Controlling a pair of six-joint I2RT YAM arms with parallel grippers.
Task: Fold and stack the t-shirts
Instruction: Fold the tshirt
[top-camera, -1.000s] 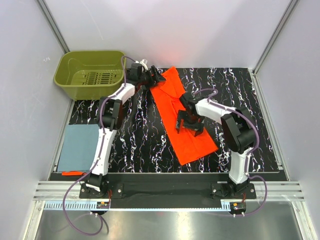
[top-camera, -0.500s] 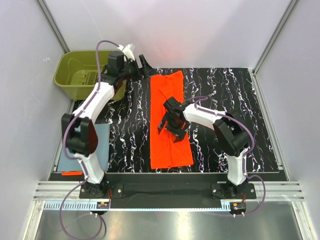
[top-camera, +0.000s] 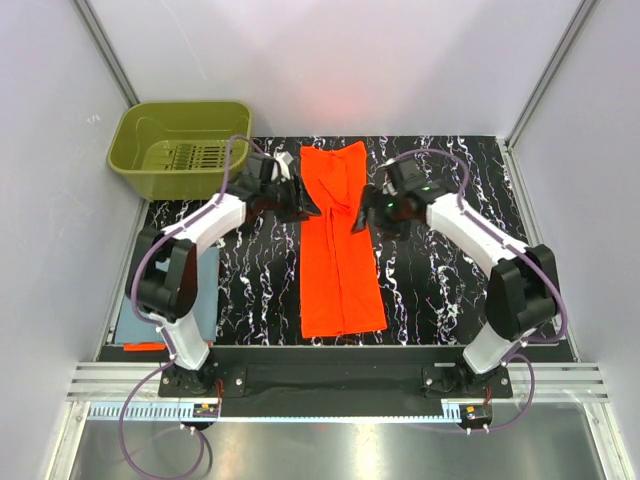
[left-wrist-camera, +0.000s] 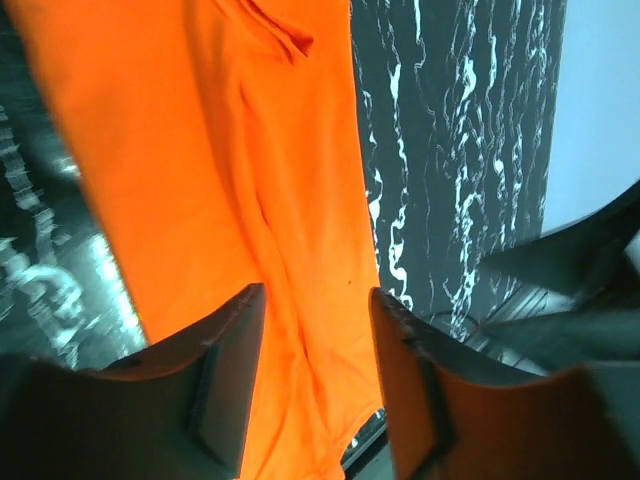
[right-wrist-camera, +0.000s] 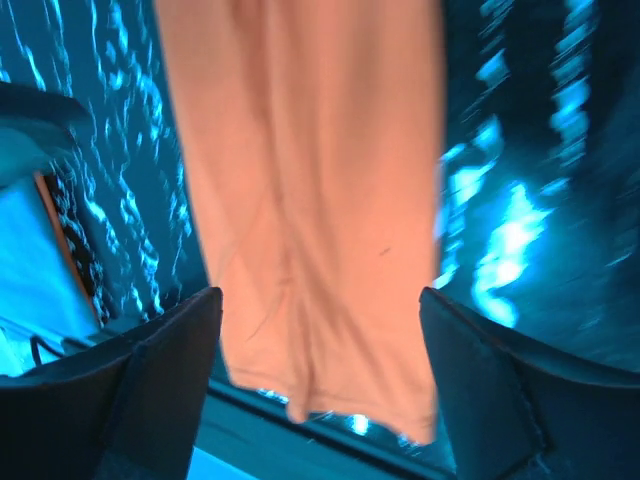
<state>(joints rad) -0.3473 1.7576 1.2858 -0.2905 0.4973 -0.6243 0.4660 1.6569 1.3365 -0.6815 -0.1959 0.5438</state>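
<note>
The orange t-shirt (top-camera: 338, 250) lies flat on the black marbled mat as a long narrow strip, folded lengthwise, running from the far edge to the near edge. My left gripper (top-camera: 303, 207) is open and empty at the strip's left edge, at its upper part. My right gripper (top-camera: 366, 217) is open and empty at the right edge, opposite it. In the left wrist view the shirt (left-wrist-camera: 220, 200) fills the space under the open gripper (left-wrist-camera: 315, 380). In the right wrist view the shirt (right-wrist-camera: 310, 200) lies under the wide-open gripper (right-wrist-camera: 320, 390). The blue-grey folded shirt (top-camera: 128, 312) lies at the left, partly hidden by my left arm.
The olive-green basket (top-camera: 135, 135) stands at the far left corner, behind my left arm. A sliver of orange cloth (top-camera: 145, 346) shows under the blue-grey shirt. The mat (top-camera: 450, 290) ends near the booth walls on both sides.
The shirt went from slanted to straight. My left gripper came back from the shirt's far end to its left edge. My right gripper moved off the shirt's middle to its right edge.
</note>
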